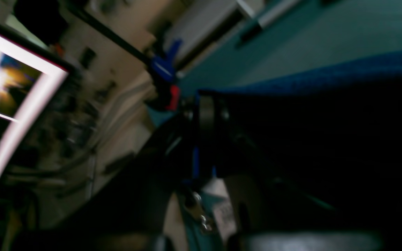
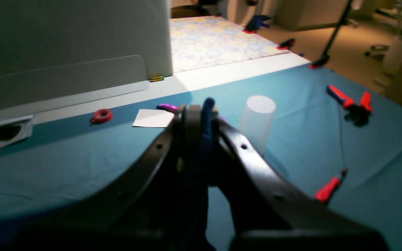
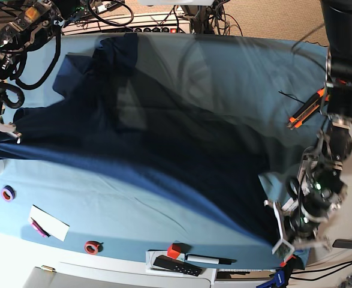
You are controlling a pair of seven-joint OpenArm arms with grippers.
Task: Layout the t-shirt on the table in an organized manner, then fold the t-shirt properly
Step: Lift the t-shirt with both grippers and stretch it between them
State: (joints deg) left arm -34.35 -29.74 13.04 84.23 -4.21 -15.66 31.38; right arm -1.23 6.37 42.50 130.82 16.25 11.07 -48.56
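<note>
Here the t-shirt stretches between both hands, pinched.

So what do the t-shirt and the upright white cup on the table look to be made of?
The t-shirt: soft navy knit fabric, matte; it drapes and sags between both grippers. The cup: probably frosted translucent plastic, smooth, with light glowing through its wall. The table cover: thin teal cloth, faintly creased.

left wrist view blurred, dark t-shirt fills its right half

Base looks straight down on your table. Both wrist cams sit close behind their jaws, looking from above across that same table.
</note>
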